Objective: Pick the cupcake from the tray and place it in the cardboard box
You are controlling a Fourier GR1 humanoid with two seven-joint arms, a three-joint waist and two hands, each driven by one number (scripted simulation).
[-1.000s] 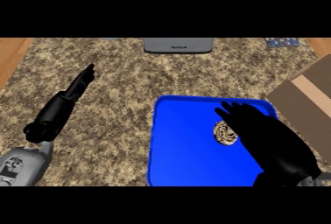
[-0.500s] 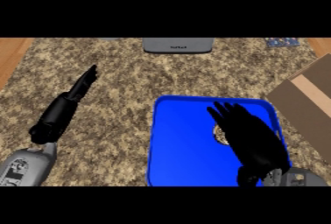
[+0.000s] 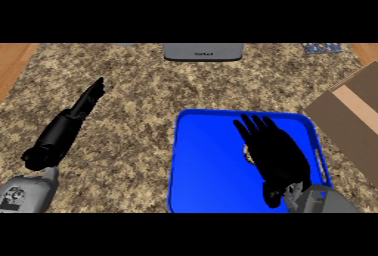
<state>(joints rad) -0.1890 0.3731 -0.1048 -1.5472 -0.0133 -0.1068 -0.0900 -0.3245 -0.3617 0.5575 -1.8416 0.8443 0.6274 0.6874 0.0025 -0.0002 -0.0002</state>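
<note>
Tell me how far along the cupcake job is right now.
Nothing looks done yet: the cupcake sits on the blue tray, mostly hidden. In hand: the right hand is spread open over it, no grasp showing. Left: grasp, lift and carry to the cardboard box. The left hand rests open at left.

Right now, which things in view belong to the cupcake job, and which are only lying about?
Job:
- cupcake, mostly hidden under the right hand
- blue tray
- cardboard box, at the right edge

Lying about:
- grey object, at the counter's far edge
- small patterned item, far right
</note>
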